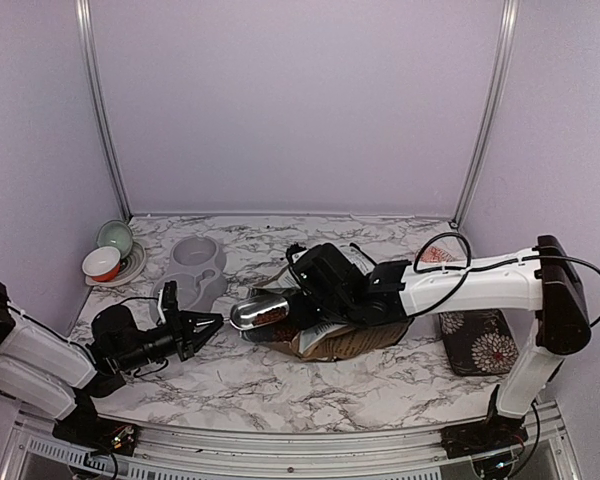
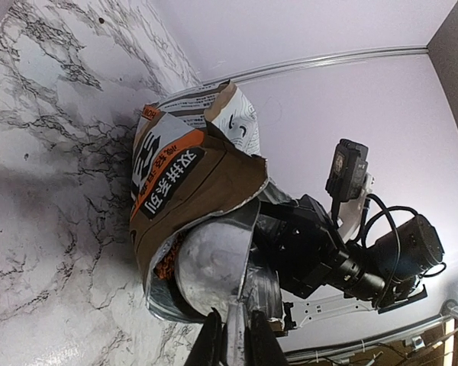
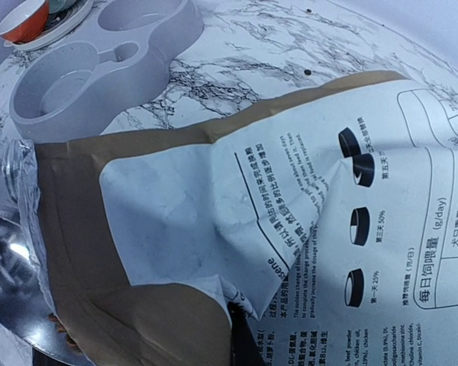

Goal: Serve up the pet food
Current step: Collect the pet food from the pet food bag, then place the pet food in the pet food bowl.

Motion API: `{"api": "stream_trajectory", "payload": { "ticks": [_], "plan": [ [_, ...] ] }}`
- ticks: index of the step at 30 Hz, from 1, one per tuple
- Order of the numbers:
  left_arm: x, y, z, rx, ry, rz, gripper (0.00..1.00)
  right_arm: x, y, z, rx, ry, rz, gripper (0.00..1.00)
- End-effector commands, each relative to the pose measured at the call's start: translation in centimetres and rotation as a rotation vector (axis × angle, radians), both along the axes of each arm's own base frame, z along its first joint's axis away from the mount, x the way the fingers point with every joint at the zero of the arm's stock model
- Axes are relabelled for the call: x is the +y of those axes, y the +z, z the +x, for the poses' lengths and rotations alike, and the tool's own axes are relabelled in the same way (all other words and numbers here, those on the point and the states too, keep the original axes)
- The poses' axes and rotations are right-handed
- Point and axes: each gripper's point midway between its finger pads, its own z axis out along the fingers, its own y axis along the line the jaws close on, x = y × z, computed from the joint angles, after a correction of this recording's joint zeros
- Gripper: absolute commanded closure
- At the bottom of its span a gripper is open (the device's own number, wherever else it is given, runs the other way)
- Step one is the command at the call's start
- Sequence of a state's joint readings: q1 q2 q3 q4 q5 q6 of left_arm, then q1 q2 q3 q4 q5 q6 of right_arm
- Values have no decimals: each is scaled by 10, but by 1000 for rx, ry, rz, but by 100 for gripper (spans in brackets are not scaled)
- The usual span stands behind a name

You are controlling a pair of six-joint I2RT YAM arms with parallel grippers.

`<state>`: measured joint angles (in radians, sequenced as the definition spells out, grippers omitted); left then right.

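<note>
Your left pincer point(image 2: 233, 328) narrow, tight on the foil lip of the bag point(image 2: 185, 191); your right pincer point(image 1: 300, 305) against the bag, shut.

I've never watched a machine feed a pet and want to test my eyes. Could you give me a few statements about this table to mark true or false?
1. The bag's silver-lined mouth faces the left claw. True.
2. Reddish pellets show inside the bag's mouth. True.
3. The grey double dish is already full of pellets. False: both its hollows are empty.
4. The flowered cushion lies by the left arm. False: it lies at the right, beside the right arm.
5. A red bowl sits at the table's far left next to a green bowl. True.
</note>
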<state>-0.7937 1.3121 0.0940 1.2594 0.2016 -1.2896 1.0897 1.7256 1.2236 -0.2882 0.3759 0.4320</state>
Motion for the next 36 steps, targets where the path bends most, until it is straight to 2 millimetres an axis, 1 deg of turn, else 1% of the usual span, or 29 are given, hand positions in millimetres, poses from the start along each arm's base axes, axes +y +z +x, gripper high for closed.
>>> {"api": "stream_trajectory", "payload": {
  "ticks": [1, 5, 14, 20, 24, 30, 34, 35, 36],
  "plan": [
    [4, 22, 0, -73, 10, -49, 100, -27, 31, 29, -99, -109, 9, 100],
    [7, 23, -1, -83, 17, -36, 100, -32, 35, 31, -109, -120, 10, 100],
    [12, 27, -2, -81, 33, -26, 100, -36, 34, 35, -111, -133, 4, 100],
    [22, 30, -1, -91, 70, 1, 100, -37, 34, 36, -113, -136, 3, 100],
    [31, 29, 0, -102, 100, 38, 100, -39, 34, 35, -115, -139, 3, 100],
    [50, 35, 7, -119, 162, 81, 100, -40, 31, 34, -112, -140, 5, 100],
    [57, 41, 9, -132, 182, 99, 100, -41, 30, 34, -111, -140, 10, 100],
    [65, 41, 16, -132, 216, 106, 100, -41, 30, 34, -110, -140, 11, 100],
    [68, 42, 17, -134, 229, 110, 100, -41, 29, 33, -109, -140, 11, 100]
  ]
}}
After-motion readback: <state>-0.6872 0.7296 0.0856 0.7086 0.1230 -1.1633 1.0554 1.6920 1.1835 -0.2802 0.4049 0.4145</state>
